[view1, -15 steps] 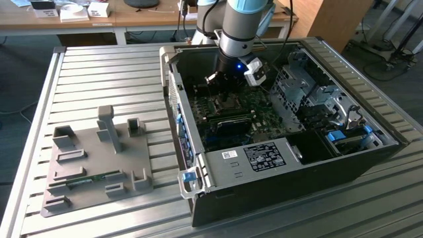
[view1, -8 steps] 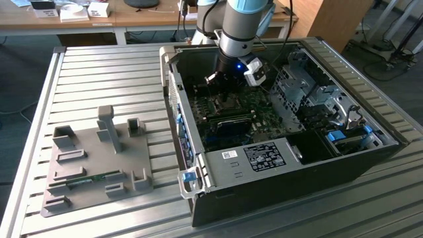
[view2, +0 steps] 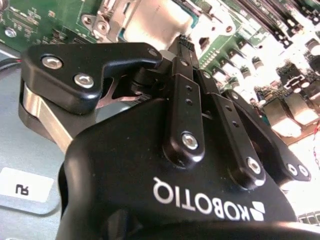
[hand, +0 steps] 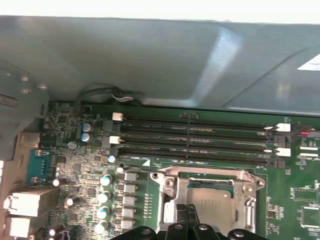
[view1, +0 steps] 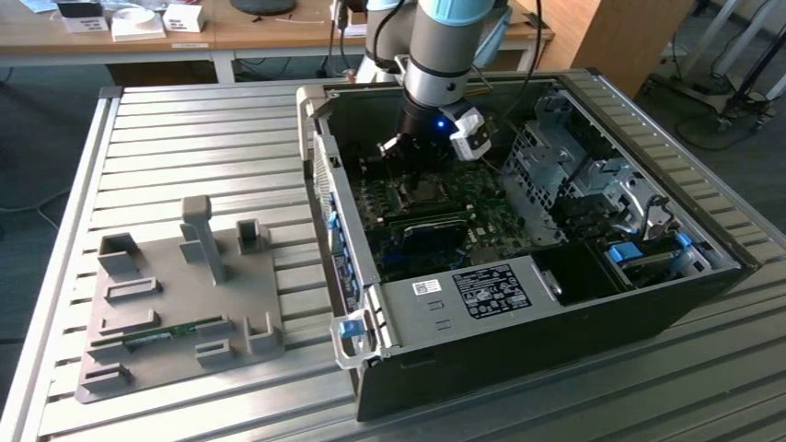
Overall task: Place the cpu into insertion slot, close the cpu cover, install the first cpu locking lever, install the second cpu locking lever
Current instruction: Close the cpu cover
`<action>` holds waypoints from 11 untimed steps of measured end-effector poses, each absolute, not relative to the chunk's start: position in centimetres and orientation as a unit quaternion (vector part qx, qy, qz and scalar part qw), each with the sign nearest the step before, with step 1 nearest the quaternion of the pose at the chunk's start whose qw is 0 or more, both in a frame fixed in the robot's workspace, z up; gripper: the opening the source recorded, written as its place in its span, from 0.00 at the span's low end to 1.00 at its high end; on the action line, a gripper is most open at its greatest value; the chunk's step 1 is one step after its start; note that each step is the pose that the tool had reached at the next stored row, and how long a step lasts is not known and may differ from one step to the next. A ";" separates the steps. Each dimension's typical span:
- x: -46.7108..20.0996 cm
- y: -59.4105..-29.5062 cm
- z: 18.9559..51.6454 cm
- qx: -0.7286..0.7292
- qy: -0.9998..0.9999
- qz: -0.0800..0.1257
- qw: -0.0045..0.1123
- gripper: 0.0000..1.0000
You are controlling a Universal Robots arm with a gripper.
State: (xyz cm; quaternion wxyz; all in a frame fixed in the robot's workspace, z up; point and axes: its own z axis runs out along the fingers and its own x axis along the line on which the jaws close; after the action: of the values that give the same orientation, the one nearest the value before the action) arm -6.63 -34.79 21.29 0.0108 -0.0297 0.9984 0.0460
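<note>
As the gripper [hand: 188, 212] hovers pinched, the cpu [hand: 214, 204] lies just beside it

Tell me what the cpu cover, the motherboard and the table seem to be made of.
The cpu cover: stamped metal by the look, silvery, glinting at its edges. The motherboard: green lacquered circuit board, probably fibreglass laminate, with printed traces. The table: likely aluminium, matt grey ribbed slats.

You have white lettering on the body of the black gripper [view2: 185, 44], and a two-letter white sticker [view2: 25, 185] on the grey metal panel [view2: 15, 125] beside it. In the exterior view, the dark printed label [view1: 491, 290] on the near grey metal box [view1: 424, 322] is too small to read.
</note>
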 end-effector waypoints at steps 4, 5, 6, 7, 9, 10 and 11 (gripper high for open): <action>-7.0 -34.8 21.2 -0.030 0.998 0.046 0.011 0.11; -7.0 -34.8 21.1 -0.030 0.998 0.046 0.011 0.11; -7.1 -34.8 21.0 -0.030 0.998 0.046 0.011 0.11; -7.1 -34.8 20.9 -0.030 0.998 0.046 0.011 0.11; -7.1 -34.8 20.8 -0.030 0.998 0.046 0.011 0.11; -7.2 -34.8 20.7 -0.030 0.998 0.046 0.011 0.11; -7.2 -34.8 20.7 -0.030 0.998 0.046 0.011 0.11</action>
State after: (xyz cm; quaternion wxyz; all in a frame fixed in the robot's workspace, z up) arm -7.17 -34.80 20.66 0.0107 -0.0297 0.9984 0.0460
